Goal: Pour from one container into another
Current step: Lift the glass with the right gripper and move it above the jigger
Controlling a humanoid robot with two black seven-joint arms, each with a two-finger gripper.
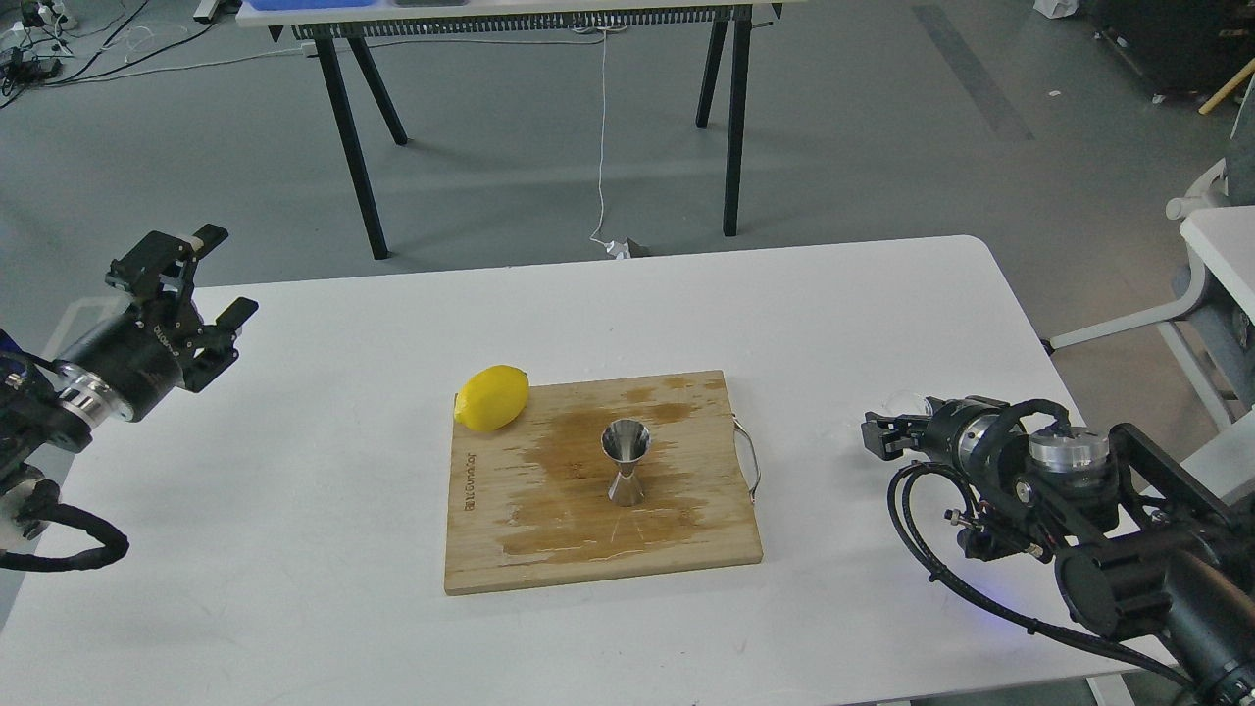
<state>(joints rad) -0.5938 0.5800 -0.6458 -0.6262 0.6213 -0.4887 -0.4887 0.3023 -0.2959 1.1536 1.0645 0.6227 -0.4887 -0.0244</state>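
The steel hourglass jigger [626, 461] stands upright in the middle of the wooden cutting board [520, 549]. The small clear cup [905, 402] is faintly visible on the white table at the right, just behind my right gripper [879, 437]. That gripper is low over the table, dark and seen from the side, so its fingers cannot be told apart, nor whether they touch the cup. My left gripper [227, 273] hovers open and empty over the table's far left edge, well away from the board.
A yellow lemon [492, 397] rests at the board's back left corner. The board has wet stains and a metal handle [749, 461] on its right side. The white table [294, 549] ends just behind the left gripper. A black-legged table [539, 15] stands beyond.
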